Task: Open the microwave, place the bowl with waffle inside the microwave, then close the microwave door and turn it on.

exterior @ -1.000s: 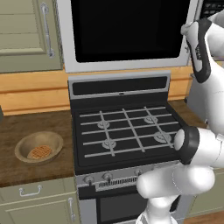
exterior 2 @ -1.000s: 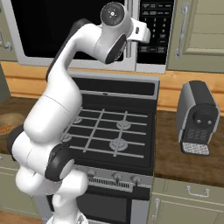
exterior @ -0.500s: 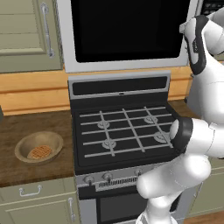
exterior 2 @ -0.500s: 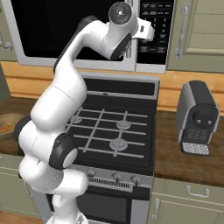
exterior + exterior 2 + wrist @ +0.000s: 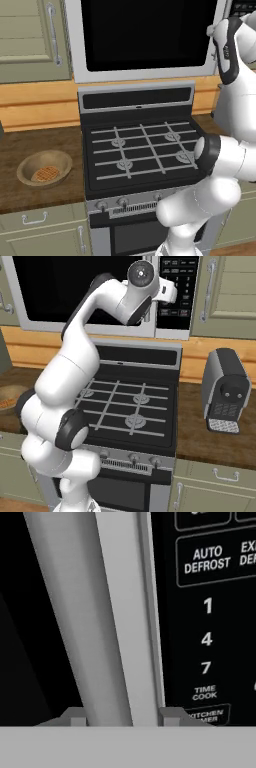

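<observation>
Door-opening step: the gripper [image 5: 120, 717] straddles the microwave door [image 5: 150, 37] handle [image 5: 95, 612], jaws narrowed but grip uncertain; next, clamp and pull.

My views are evenly and softly lit, with no glare and only faint shading under my arm on the stove [image 5: 142, 150]. Up close the microwave [image 5: 210, 612] keypad lettering looks slightly soft; the black window reflects nothing.
</observation>
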Controlling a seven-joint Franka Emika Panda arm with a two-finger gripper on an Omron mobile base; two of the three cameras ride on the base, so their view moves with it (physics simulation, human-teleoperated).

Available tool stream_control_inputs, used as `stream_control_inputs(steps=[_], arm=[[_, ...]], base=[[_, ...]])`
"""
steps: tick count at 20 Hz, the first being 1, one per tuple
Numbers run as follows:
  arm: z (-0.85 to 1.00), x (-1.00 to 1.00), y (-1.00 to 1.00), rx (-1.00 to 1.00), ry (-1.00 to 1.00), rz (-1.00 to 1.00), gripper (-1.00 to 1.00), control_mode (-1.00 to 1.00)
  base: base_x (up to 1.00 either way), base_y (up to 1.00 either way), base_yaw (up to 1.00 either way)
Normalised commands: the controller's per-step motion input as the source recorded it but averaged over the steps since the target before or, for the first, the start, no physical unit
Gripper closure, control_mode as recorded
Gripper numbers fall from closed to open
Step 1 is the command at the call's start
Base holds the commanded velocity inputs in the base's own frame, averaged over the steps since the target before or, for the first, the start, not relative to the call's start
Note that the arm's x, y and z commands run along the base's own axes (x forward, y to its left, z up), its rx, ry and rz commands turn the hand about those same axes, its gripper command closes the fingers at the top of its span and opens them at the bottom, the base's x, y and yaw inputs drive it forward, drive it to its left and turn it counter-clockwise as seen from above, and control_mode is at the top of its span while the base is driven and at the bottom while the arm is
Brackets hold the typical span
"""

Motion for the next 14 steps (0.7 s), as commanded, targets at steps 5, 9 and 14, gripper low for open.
stream_control_inputs(steps=[5, 9, 14], arm=[[-0.07, -0.04, 0.05, 0.04, -0.13, -0.02, 1.0, -1.0], [-0.06, -0.45, 0.08, 0.01, -0.16, -0.06, 1.0, -1.0], [-0.14, -0.75, 0.0, -0.19, -0.15, 0.0, 1.0, -1.0]], base=[[0.0, 0.0, 0.0], [0.0, 0.0, 0.0], [0.0, 0.0, 0.0]])
